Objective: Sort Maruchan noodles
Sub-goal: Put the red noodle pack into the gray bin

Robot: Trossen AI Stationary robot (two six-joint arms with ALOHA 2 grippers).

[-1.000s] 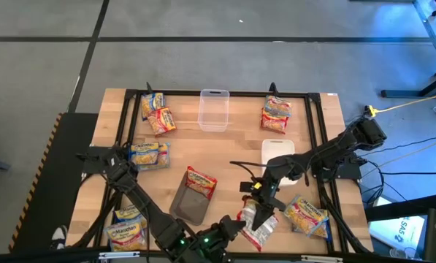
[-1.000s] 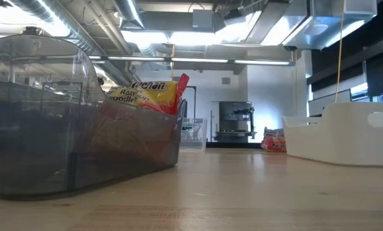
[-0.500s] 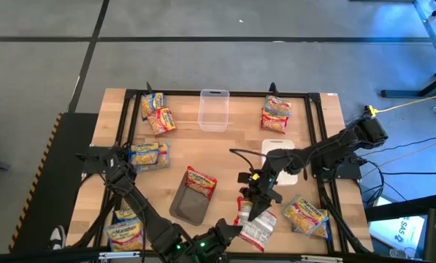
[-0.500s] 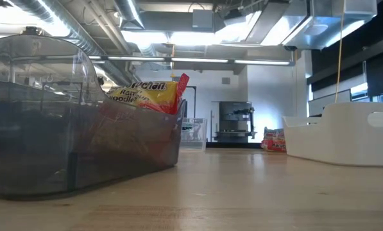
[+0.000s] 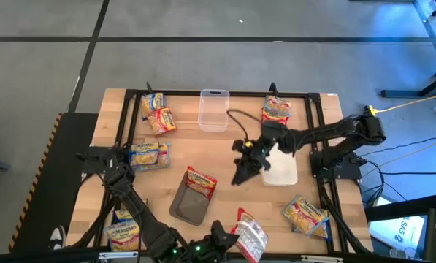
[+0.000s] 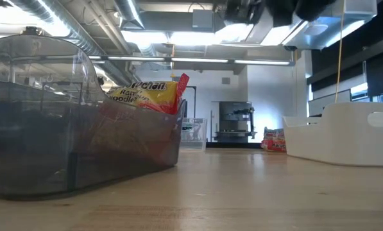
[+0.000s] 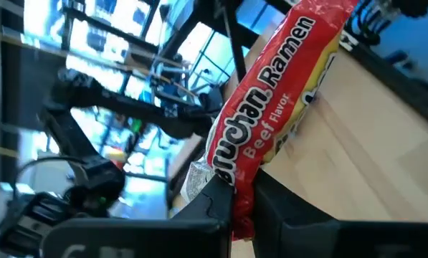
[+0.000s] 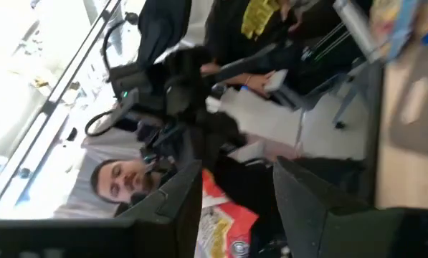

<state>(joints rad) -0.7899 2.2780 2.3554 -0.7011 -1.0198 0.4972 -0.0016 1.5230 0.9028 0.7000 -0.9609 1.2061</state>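
The left gripper sits at the near edge of the table, its fingers clamped on the end of a red beef-flavour packet, which in the high view sticks out from it as a red-and-white packet close to the table's front edge; the right gripper hangs above the middle of the table, just beside the white container, its two dark fingers standing apart with nothing between them; the right wrist view looks past them at a person in the room beyond and at a packet lower down; the other Maruchan noodles lie scattered over the table: two packets at the far left corner, two packets at the far right, a blue-labelled pair at the left edge, another pair at the near left corner, two at the near right, and one red-labelled packet resting on the far rim of the grey container; the low view shows that same packet leaning over the grey container's wall; a clear container stands at the far middle of the table, well apart from both grippers.
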